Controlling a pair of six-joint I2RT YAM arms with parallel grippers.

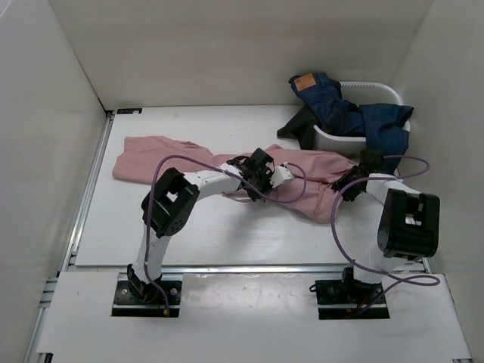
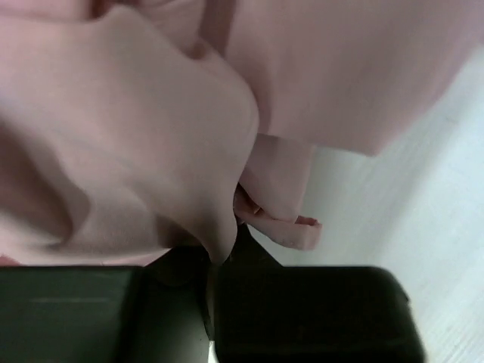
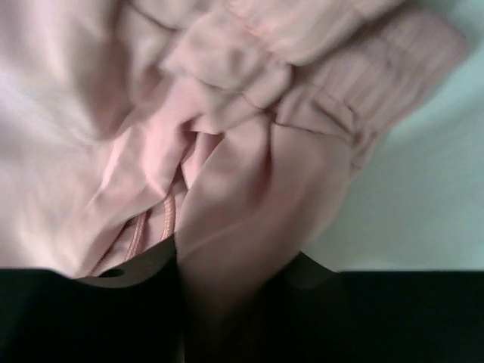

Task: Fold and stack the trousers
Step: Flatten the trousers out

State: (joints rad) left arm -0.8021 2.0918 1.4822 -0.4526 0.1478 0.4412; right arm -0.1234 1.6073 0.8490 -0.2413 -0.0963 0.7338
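Trousers: the pink trousers [image 1: 151, 162] lay spread across the white table [image 1: 227, 234], running from its far left toward the right, crumpled in the middle.
Left gripper: the left gripper [image 1: 261, 172] sat low over the middle of the trousers; in the left wrist view its jaws were pressed together on a hanging fold of pink cloth [image 2: 215, 261].
Cloth at left jaws: the fold came down from a loose bulge above and narrowed to a point right between the fingers; a small rolled edge lay just beside it, over bare table.
Right gripper: the right gripper [image 1: 354, 184] rested at the right end of the trousers, its jaws narrowed around a thick wad of cloth [image 3: 227, 280] that filled the gap.
Cloth at right jaws: the gathered waistband [image 3: 378, 83] lay above the jaws, a drawstring [image 3: 151, 227] just left of the gripped wad.
Basket: a white basket [image 1: 370, 85] stood at the far right, with blue jeans [image 1: 340, 113] draped over it.
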